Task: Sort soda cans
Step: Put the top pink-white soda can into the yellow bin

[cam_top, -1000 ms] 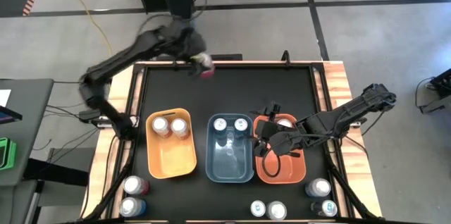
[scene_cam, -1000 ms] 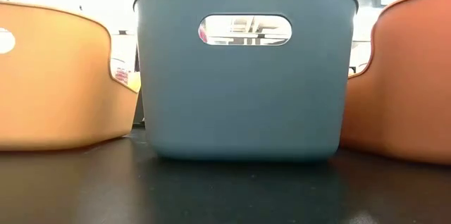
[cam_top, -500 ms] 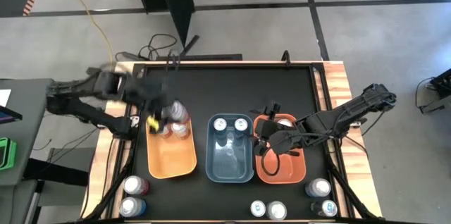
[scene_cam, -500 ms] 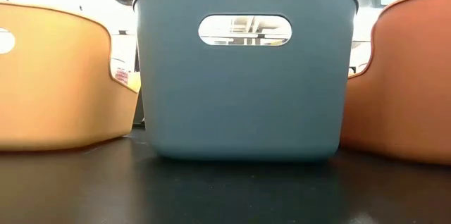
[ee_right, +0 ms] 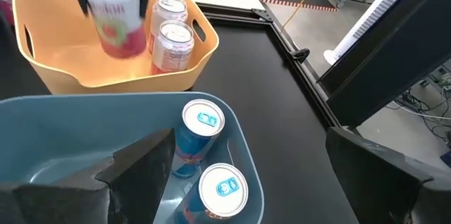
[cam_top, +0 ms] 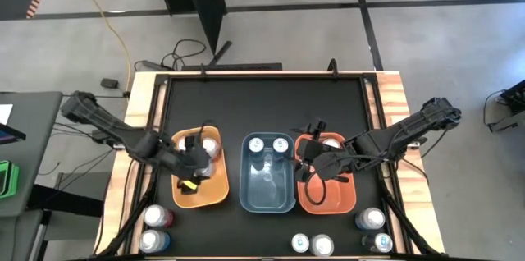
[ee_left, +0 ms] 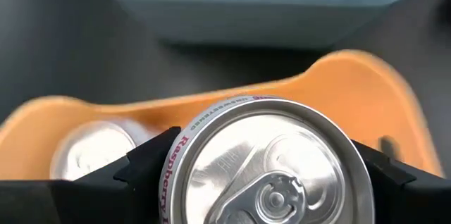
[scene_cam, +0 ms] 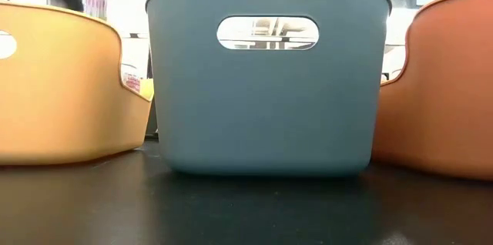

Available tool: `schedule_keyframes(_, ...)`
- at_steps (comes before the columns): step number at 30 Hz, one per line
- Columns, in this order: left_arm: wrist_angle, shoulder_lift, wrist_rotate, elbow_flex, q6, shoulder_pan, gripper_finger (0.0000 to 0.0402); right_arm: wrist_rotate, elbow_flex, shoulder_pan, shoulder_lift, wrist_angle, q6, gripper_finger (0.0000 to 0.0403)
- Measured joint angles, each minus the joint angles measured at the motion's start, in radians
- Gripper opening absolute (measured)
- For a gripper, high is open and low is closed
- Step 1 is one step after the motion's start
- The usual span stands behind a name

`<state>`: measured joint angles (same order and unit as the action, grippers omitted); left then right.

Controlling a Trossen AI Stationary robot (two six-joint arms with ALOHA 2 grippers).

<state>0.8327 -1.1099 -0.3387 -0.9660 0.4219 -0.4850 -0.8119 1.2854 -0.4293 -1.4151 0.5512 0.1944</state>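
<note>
My left gripper [cam_top: 197, 161] is over the orange bin [cam_top: 199, 195], shut on a silver-white soda can [ee_left: 268, 160] with a red band and a shiny top. The can also shows blurred in the right wrist view [ee_right: 116, 13], next to two cans [ee_right: 171, 30] standing in that bin. My right gripper [cam_top: 305, 158] hangs open and empty where the blue bin [cam_top: 268, 191] meets the red-orange bin [cam_top: 326, 199]. Two blue cans [ee_right: 211, 153] stand in the blue bin and one can [cam_top: 332, 140] in the red-orange bin. Several cans [cam_top: 154, 228] stand along the near edge. My left gripper pinches the can's side wall just below its top rim [ee_left: 176, 175] between its two fingers [ee_left: 151, 160], one on each side. The fingers slant down at it from above. The can hangs upright in the orange bin's mouth; whether its base touches the floor I cannot tell.
The three bins stand side by side across the table's middle. More cans stand at the near edge in the middle [cam_top: 312, 245] and at the right [cam_top: 374, 230]. The far half of the black tabletop [cam_top: 262, 101] is bare. A person walks past beyond the table.
My left gripper has carried the can from the table's far edge toward the near edge and down, to the orange bin. The can stays upright in the hold. My right gripper has kept still.
</note>
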Motion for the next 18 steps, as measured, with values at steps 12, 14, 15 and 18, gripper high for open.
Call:
schedule_keyframes(12, -0.07, -0.206, -0.085, 0.023, 0.038, 0.002, 0.0294, 0.0, 0.0, 0.0, 0.0, -0.013, -0.001, 0.0383)
schedule_keyframes(14, -0.077, -0.241, -0.086, 0.023, 0.039, 0.002, 0.0294, 0.0, 0.0, 0.0, 0.0, -0.013, -0.001, 0.0383)
schedule_keyframes(15, -0.084, -0.255, -0.087, 0.023, 0.041, 0.002, 0.0294, 0.0, 0.0, 0.0, 0.0, -0.013, -0.001, 0.0383)
schedule_keyframes(18, -0.091, -0.289, -0.089, 0.023, 0.051, 0.002, 0.0294, 0.0, 0.0, 0.0, 0.0, -0.011, -0.001, 0.0383)
